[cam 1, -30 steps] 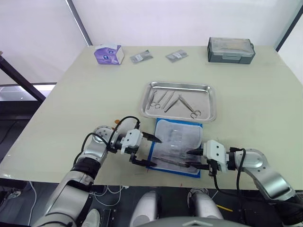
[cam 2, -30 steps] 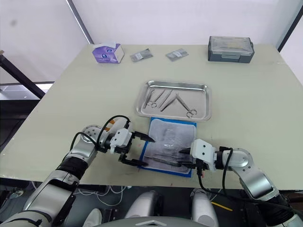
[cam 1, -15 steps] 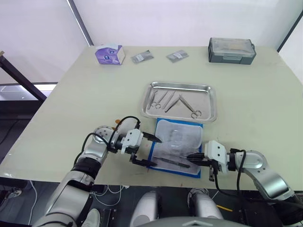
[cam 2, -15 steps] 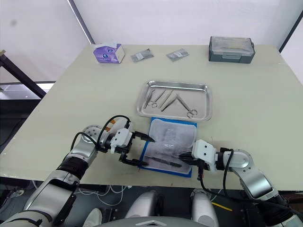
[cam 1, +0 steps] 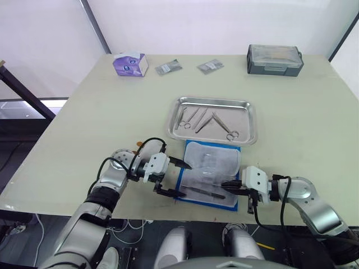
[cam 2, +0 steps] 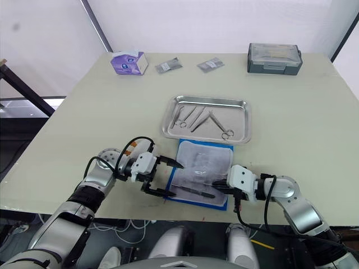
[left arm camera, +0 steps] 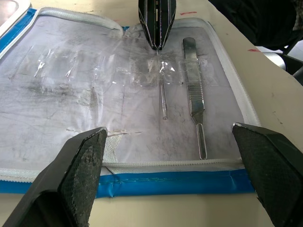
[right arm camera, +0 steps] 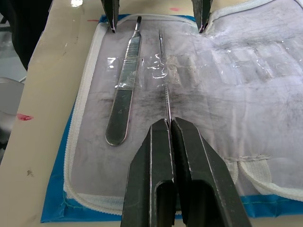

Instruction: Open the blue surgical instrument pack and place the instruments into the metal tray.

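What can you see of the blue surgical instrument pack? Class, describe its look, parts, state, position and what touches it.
The blue surgical instrument pack lies unzipped and spread flat on the table's near edge, just in front of the metal tray. Its outer fabric shows as a blue border; the pale grey-white lining is smudged, edged by a white zipper, with clear plastic holding strips. A flat scalpel handle and a thin probe lie on it. The right gripper is shut on the probe; the left gripper is open around its left edge.
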Tool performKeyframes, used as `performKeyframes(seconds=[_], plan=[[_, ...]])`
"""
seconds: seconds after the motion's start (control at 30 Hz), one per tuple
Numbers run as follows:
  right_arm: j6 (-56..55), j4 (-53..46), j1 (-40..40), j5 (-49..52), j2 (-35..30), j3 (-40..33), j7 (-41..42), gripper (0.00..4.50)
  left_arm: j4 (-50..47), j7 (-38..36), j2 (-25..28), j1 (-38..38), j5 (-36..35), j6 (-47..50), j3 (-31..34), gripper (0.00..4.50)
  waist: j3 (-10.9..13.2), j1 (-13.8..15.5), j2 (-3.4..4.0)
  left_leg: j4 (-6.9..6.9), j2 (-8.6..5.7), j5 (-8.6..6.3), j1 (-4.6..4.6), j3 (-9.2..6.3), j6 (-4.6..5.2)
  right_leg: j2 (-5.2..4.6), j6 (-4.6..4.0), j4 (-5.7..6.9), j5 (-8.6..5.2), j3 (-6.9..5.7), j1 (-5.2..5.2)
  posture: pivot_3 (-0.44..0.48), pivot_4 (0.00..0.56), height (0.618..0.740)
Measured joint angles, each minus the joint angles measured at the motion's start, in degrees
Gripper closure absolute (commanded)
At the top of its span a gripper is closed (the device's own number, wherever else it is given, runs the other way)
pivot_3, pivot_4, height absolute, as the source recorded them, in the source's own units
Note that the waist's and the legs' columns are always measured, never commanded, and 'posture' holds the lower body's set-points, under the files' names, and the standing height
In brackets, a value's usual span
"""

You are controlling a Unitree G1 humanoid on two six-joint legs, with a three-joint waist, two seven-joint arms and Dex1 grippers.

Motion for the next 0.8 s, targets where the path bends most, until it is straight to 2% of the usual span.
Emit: performKeyframes(seconds=[0.5, 0.8], plan=[[11.07, -11.92, -6.99, -2.95, -5.06, 2.07, 1.26, 4.44, 0.00, 0.01, -0.14, -0.13, 0.00, 0.00, 0.00, 0.00, 0.02, 0.24, 0.01, 0.00, -0.01, 0.00, -0.05, -0.13, 0.00, -0.01, -0.01, 0.00, -0.01, -0.11, -0.01, 0.000, 0.150, 0.731], [11.58, -14.58, -7.75, -3.98, -8.39, 2.29, 2.06, 4.44, 0.01, 0.04, -0.45, -0.29, 0.00, 0.00, -0.03, 0.00, 0.04, 0.73, -0.01, 0.00, -0.02, 0.00, -0.08, -0.13, 0.00, -0.02, -0.02, -0.01, -0.01, -0.13, -0.02, 0.000, 0.150, 0.731]])
